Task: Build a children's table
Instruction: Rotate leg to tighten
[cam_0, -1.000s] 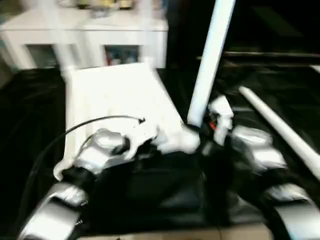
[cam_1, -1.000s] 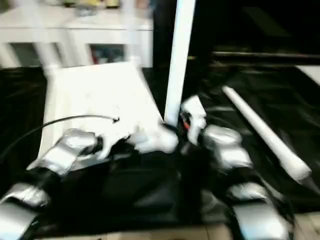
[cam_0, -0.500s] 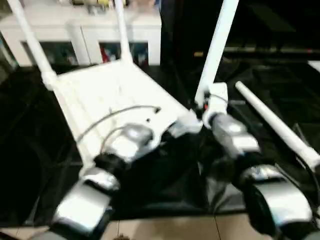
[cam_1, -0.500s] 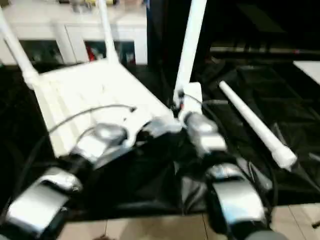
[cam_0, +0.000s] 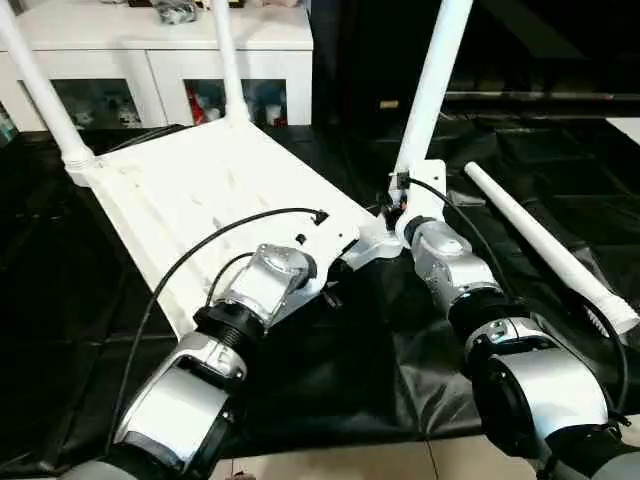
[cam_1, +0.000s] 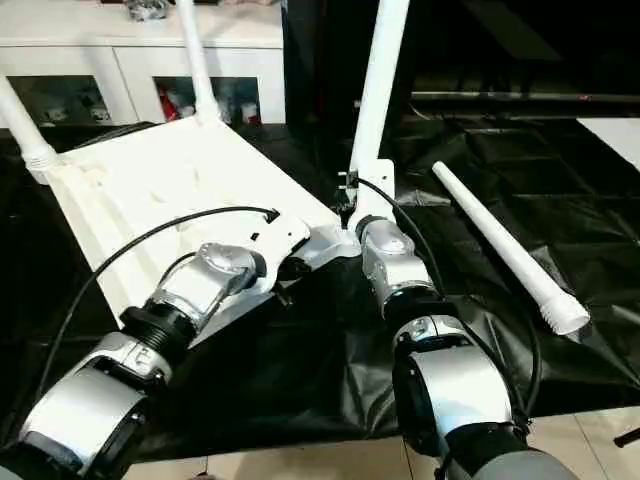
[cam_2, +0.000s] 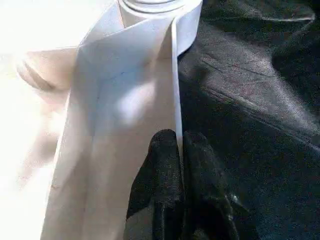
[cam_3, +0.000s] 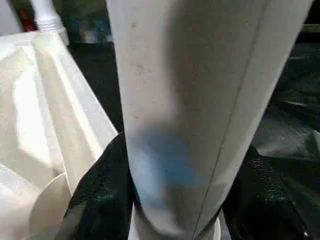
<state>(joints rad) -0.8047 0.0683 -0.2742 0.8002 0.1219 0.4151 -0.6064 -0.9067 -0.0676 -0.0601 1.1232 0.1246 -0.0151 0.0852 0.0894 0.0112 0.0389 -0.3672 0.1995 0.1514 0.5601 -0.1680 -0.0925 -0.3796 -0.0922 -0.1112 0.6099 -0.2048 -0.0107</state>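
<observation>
The children's table lies upside down: its white ribbed tabletop (cam_0: 200, 190) rests on the black cloth. Two white legs stand in the far corners, one at the left (cam_0: 40, 90) and one at the back (cam_0: 225, 60). A third leg (cam_0: 432, 90) rises from the near right corner socket (cam_0: 385, 240). My right gripper (cam_0: 400, 205) is shut around this leg's base, with black fingers (cam_3: 97, 200) on either side of the tube. My left gripper (cam_0: 335, 280) is shut on the tabletop's thin near rim (cam_2: 175, 90). Another leg (cam_0: 540, 240) lies loose on the cloth at the right.
A white cabinet (cam_0: 160, 50) with glass doors stands behind the work table. Crumpled black cloth (cam_0: 330, 370) covers the work table down to its near edge, with light floor tiles (cam_0: 330, 465) below. A black cable (cam_0: 230, 225) arcs over my left forearm.
The whole picture has shifted and steadied, so the camera moved. Both grippers keep the same holds, on the rim and on the upright leg.
</observation>
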